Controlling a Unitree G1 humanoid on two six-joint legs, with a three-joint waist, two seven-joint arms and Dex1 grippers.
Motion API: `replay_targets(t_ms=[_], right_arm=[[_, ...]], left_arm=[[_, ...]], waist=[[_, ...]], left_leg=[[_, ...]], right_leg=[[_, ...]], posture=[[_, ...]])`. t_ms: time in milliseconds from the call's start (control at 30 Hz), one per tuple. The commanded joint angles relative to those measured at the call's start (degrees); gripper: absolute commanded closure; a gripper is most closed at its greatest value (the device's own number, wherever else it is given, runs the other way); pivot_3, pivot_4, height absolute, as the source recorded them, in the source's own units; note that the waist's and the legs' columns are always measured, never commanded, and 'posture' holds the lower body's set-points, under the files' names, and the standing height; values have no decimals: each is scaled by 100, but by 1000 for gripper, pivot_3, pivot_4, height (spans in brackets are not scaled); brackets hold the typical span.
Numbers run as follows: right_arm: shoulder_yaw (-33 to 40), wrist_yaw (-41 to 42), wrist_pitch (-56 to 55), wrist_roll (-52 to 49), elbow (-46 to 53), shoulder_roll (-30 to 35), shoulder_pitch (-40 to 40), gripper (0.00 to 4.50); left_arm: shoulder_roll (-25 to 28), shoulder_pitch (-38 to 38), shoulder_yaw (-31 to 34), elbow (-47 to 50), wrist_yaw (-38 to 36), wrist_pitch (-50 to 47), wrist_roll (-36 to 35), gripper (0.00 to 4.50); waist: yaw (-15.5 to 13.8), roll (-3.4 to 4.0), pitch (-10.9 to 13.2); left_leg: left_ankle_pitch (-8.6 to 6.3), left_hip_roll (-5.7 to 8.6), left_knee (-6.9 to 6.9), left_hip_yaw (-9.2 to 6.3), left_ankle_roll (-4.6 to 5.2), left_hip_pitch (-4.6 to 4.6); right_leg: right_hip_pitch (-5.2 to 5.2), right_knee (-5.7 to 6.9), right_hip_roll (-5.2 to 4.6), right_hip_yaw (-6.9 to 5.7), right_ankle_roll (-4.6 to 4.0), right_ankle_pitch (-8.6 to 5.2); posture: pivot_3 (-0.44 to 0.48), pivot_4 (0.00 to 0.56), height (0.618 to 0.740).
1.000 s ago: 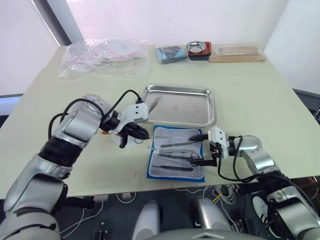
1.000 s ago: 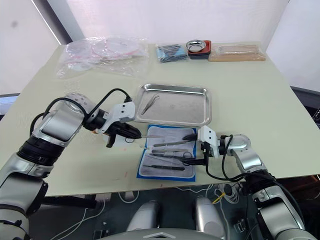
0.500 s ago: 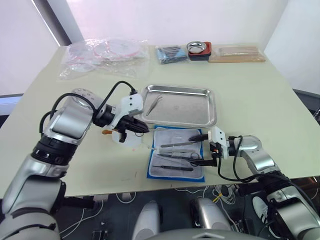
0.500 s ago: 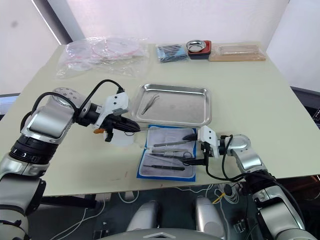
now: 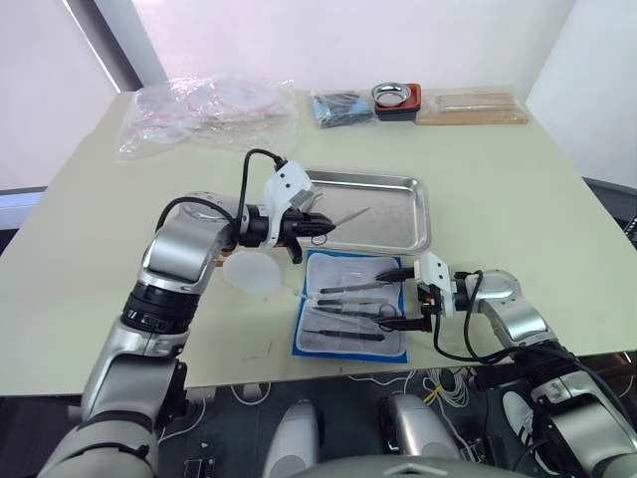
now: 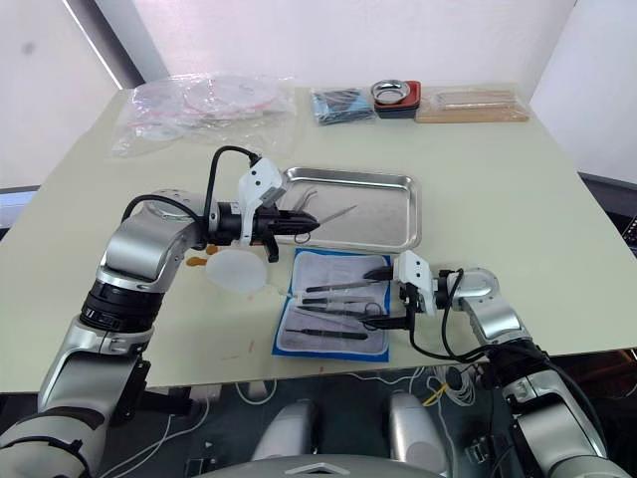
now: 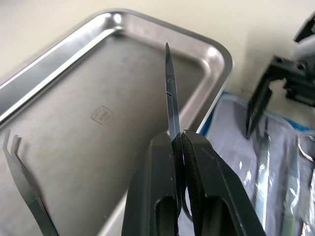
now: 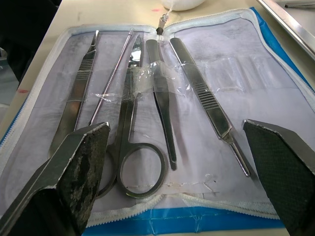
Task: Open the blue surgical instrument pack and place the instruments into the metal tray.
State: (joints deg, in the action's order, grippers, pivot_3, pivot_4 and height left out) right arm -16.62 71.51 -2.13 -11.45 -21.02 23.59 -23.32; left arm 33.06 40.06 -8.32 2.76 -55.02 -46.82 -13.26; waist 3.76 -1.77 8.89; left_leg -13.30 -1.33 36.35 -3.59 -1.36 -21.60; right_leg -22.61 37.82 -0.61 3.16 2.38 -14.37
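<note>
steel glints over at the metal tray [image 5: 398, 214], which sits near the middle of the pale table [image 5: 518, 189], and the left gripper [image 5: 317, 226] is poised above its near-left part. its two black fingers [image 7: 162, 191] are pinched tight on a slim silver instrument [image 7: 170, 93], a pair of scissors by the look of the pivot screw, with the pointed blades jutting out over the tray floor. a pair of tweezers [image 7: 22, 189] lies inside the tray by its left end.

just in front of the tray, touching or nearly touching its near rim, the blue surgical instrument pack [image 5: 350, 344] lies opened flat, whitish pocketed face up with the blue border showing round it. several tools remain tucked under its clear strip: ring-handled scissors [image 8: 135, 147], one pair of forceps [image 8: 206, 103], a thin probe [image 8: 110, 78] and two flat handles.

the right gripper [image 5: 400, 297] rests at the pack's right side with its fingers [image 8: 74, 167] spread wide apart, one toward the tray and one toward the table's front edge, clasping nothing.

a white round dish [image 5: 251, 273] sits on the table to the left of the pack, below the left forearm. along the far edge are a clear plastic bag [image 5: 209, 112], a small dark-blue packet [image 5: 340, 106], a round metal bowl in a red holder [image 5: 396, 98] and a wooden tray [image 5: 472, 107].
</note>
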Motion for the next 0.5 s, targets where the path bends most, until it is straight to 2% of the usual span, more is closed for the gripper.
replay_targets(t_ms=[33,233,433,500], right_arm=[[-397,-73,315,568,-697,152,416,0],[-395,-54,316,553,-657,195,459,0],[-400,-64,304,561,-626,223,484,0],[-394,-79,287,567,-623,234,503,0]], left_arm=[[-438,47,228,59,828,49,75,4424],[-1231,79,366,-33,2161,-109,366,4424],[-1607,-101,421,35,2861,-308,441,4424],[-1819,-33,546,-96,3395,-565,579,4424]], waist=[[-3,0,0],[-27,-1,-2],[-27,3,-4],[-45,2,-4]], left_leg=[[0,1,0,0,0,0],[0,3,0,-2,0,3],[0,4,1,-2,-1,3],[0,4,1,-3,-1,3]], right_leg=[[1,0,0,0,0,0],[4,0,-1,1,19,11],[6,-1,0,1,23,13],[6,-1,-1,0,23,13]], posture=[[0,150,740],[0,150,740],[0,150,740],[0,150,740]])
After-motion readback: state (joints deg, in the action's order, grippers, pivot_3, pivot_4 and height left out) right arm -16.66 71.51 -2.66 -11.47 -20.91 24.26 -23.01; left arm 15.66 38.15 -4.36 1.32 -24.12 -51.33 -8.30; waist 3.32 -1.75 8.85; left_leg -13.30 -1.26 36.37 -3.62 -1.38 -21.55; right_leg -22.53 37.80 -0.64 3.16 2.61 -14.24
